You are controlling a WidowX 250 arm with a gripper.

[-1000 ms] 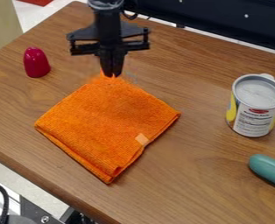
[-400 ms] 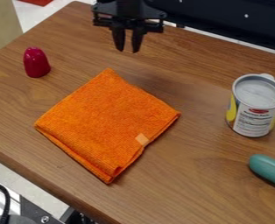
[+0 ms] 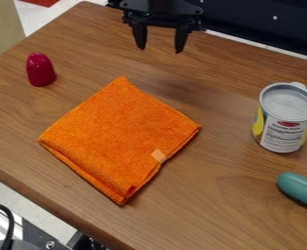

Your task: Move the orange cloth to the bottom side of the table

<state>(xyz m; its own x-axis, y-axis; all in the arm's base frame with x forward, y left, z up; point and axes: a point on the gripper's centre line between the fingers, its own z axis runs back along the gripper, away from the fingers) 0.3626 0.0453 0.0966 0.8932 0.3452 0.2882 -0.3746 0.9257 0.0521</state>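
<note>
My black gripper (image 3: 160, 48) hangs at the top of the view, its two fingers spread apart with nothing between them. Below it and a little to the left, the folded orange cloth (image 3: 120, 136) lies flat on the wooden table (image 3: 228, 195), turned like a diamond. Its top corner is separated from the gripper by bare wood, and its lowest corner points toward the table's front edge. A small pale tag shows near its right side.
A dark red, rounded object (image 3: 40, 70) stands left of the cloth's top corner. On the right are a can (image 3: 285, 118) and, below it, a teal object (image 3: 301, 189) cut off by the view's edge. A dark panel (image 3: 267, 22) runs behind the table.
The gripper was at the cloth's top corner with its fingers together. It has since let go, moved back and to the right, and opened wide. The cloth's top corner now lies flat.
</note>
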